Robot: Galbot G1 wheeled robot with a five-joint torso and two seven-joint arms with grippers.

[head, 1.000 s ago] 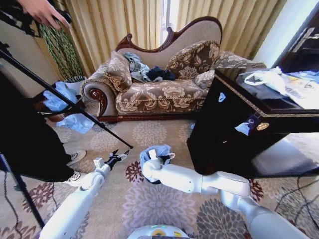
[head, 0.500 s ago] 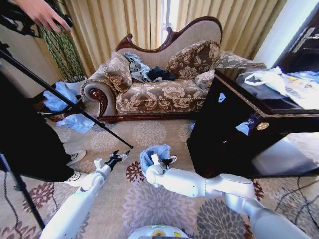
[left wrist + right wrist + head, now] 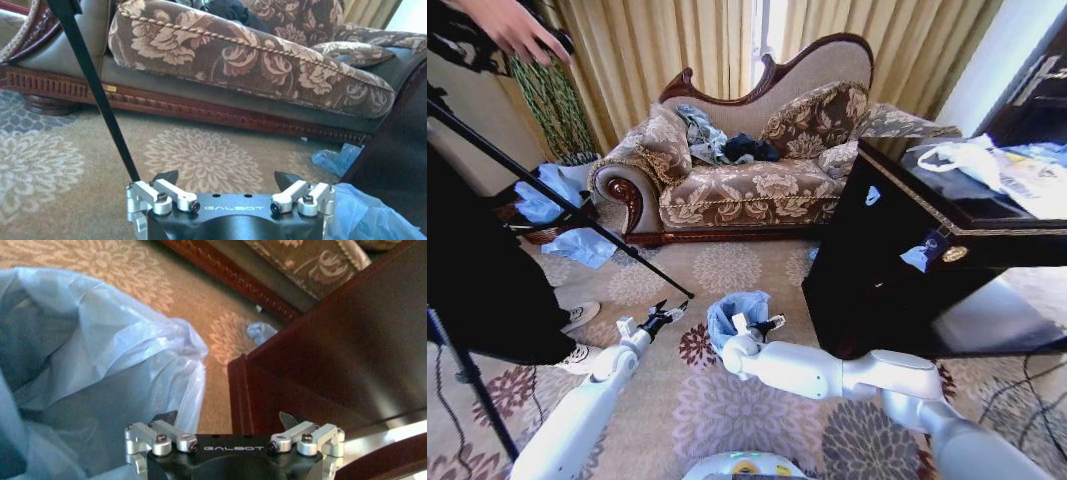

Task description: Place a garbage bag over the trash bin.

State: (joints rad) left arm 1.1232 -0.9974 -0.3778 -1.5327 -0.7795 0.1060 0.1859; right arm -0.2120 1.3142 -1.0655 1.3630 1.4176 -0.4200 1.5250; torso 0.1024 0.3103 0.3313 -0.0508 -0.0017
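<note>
Pale blue garbage bag (image 3: 735, 310) is seen lining a bin on the carpet (image 3: 727, 400) before the sofa (image 3: 747, 190).
Right gripper (image 3: 761, 325) beside it — spread wide, empty; left gripper (image 3: 662, 317) likewise. Bin is hidden by the plastic.

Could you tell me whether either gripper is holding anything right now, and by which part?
Nothing is held: left gripper and right gripper are open, the right beside the garbage bag.

Both end effectors (image 3: 667, 312) (image 3: 770, 323) hover low, fingers spread.
</note>
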